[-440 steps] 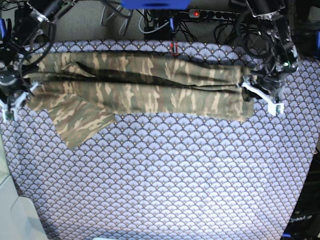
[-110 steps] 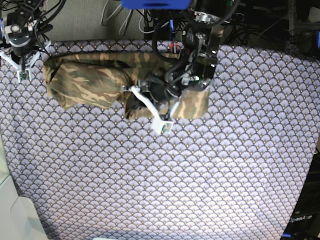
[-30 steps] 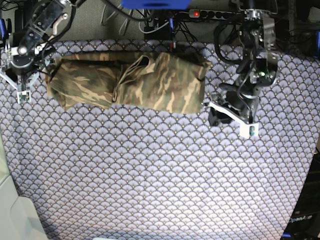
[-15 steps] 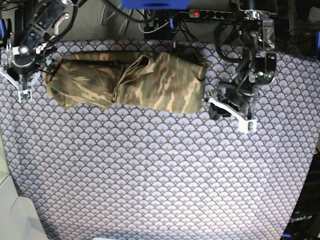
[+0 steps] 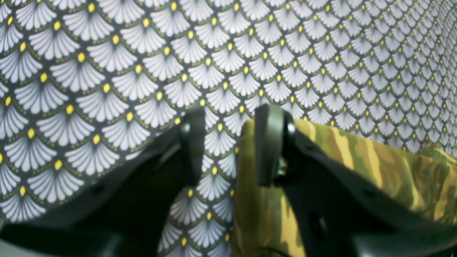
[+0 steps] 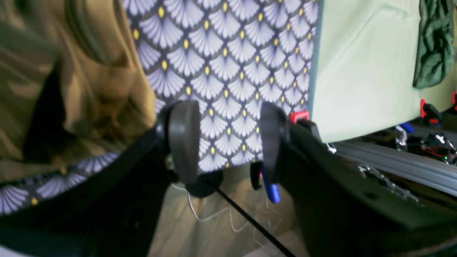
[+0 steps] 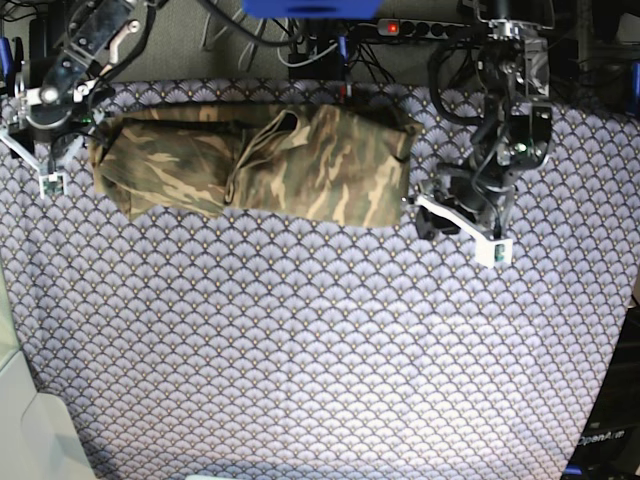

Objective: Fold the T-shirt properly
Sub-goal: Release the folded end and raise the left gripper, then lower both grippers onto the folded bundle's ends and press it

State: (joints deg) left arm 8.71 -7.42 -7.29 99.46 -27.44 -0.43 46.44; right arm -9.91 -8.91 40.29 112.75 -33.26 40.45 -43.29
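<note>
Shirt (image 7: 255, 170): soft, limp, light; best pinched at an end edge. Left gripper (image 5: 228, 146) and right gripper (image 6: 225, 142): fingers apart, empty.

left arm (image 7: 510, 110): black links, loose black cables, small green light
left gripper (image 5: 228, 146): black fingers, rounded pads
right gripper (image 6: 228, 142): black, disc-shaped pads
</note>
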